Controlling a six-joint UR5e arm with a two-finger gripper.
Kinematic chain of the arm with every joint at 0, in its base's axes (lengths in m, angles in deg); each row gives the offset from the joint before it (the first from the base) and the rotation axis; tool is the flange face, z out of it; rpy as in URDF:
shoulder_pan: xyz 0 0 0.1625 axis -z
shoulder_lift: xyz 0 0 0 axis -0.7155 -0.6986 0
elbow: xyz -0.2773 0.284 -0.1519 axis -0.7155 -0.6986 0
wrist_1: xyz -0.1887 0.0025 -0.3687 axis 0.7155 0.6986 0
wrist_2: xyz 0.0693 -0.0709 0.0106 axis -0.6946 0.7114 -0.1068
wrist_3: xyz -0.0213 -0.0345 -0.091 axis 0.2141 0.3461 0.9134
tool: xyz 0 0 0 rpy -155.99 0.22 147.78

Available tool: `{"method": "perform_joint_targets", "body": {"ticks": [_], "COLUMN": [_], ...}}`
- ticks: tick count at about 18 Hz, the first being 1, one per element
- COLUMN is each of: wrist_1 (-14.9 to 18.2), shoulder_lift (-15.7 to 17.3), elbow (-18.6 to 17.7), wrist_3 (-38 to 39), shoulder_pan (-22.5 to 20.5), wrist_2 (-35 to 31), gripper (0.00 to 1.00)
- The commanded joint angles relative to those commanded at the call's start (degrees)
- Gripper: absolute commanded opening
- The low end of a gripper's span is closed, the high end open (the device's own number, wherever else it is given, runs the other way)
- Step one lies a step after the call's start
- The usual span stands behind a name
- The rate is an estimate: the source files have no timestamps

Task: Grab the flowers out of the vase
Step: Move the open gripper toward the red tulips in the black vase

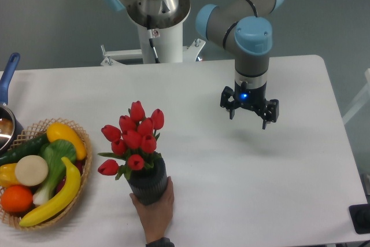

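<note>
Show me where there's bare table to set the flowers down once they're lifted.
Bare table runs from the vase rightward, below the gripper, to the right edge. Another strip lies behind the flowers toward the robot base. The left is crowded: wicker basket, pot, and a hand holding the vase.

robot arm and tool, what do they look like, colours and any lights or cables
The arm is built of silver-grey tubular segments with light blue round caps at the joints, rising from a white column base. A thin dark cable runs down that base. The tool is black with short prongs, and a small blue light glows on its body. A bare hand, skin showing to the wrist, is also in view.
</note>
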Motion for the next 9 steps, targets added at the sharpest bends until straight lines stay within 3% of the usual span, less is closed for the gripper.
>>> {"method": "perform_joint_targets", "body": {"ticks": [7,9], "wrist_1": [-0.4,-2.2], "shoulder_lift": [-0.2,-0.2], "elbow": [0.4,0.8], "wrist_3": [1.2,1.4], "shoulder_pan": [1.2,2.0], "wrist_2": [1.0,3.0], "gripper": [1.0,1.0]}}
